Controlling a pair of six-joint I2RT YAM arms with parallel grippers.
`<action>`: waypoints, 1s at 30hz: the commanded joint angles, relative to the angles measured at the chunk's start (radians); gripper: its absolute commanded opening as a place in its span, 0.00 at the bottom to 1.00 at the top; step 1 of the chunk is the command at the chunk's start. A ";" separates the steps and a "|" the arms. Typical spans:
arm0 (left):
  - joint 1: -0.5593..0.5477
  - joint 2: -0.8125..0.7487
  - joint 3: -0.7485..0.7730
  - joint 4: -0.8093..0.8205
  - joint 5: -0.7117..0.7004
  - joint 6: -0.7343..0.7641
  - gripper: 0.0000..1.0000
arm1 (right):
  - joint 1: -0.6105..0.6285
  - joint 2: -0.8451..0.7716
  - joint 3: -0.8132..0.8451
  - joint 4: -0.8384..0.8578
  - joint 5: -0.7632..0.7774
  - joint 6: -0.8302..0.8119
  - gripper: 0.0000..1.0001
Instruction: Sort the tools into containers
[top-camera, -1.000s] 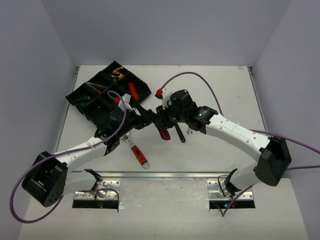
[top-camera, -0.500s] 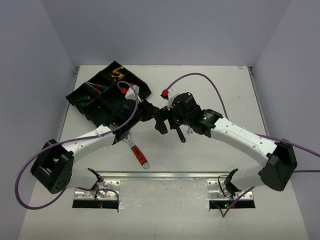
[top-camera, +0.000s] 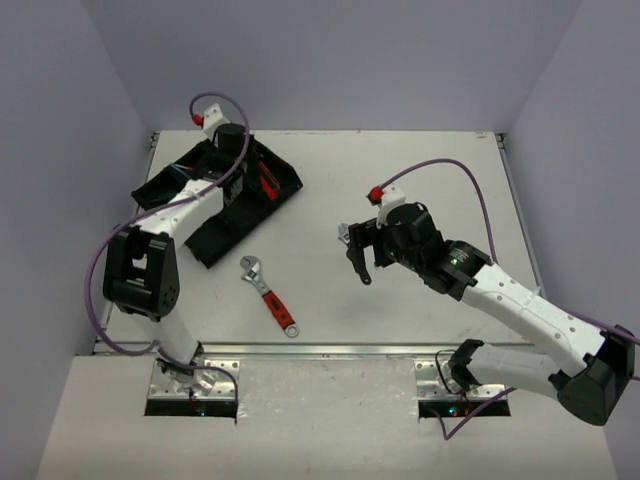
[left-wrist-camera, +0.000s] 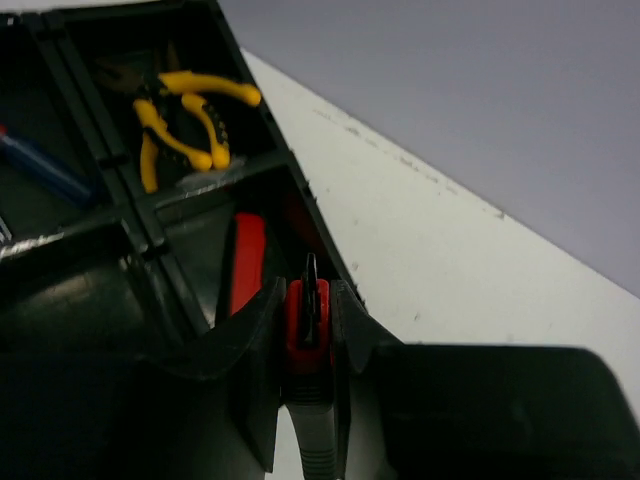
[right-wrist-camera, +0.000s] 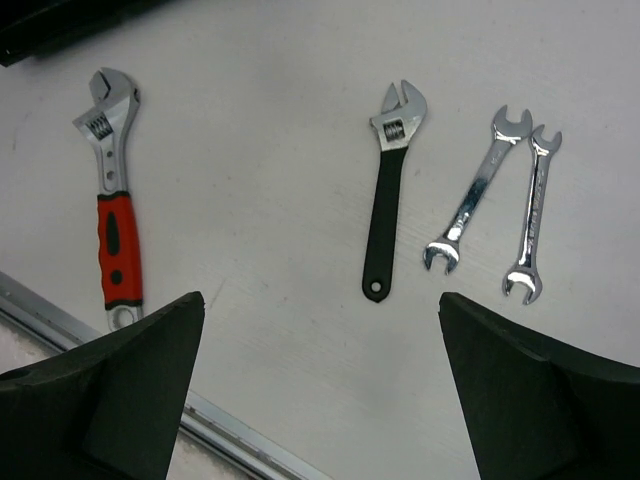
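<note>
- Pinching a red tool (left-wrist-camera: 296, 335) between its fingers, the left gripper (left-wrist-camera: 305, 292) hangs over the black tray (top-camera: 213, 236), at 10 o'clock on the table (top-camera: 400, 170) in the overhead view.
- Beneath it, one compartment contains a second red tool (left-wrist-camera: 247, 265); yellow pliers (left-wrist-camera: 185, 120) lie in the compartment at 11 o'clock.
- Right gripper (right-wrist-camera: 320, 385): jaws spread wide, above the table.
- In its wrist view: black-handled wrench (right-wrist-camera: 385, 205); silver spanners (right-wrist-camera: 478, 190) at its 3 o'clock; red-handled wrench (right-wrist-camera: 115, 220) at 9 o'clock.
</note>
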 joint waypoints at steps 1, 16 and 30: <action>0.021 0.149 0.247 -0.099 -0.067 0.094 0.00 | -0.006 -0.050 -0.053 -0.009 0.011 0.020 0.99; 0.035 0.274 0.344 -0.145 -0.016 0.051 0.81 | -0.007 -0.054 -0.069 -0.022 -0.019 0.022 0.99; 0.032 -0.619 -0.372 0.002 0.305 -0.105 1.00 | -0.015 0.244 0.050 -0.014 0.096 0.065 0.94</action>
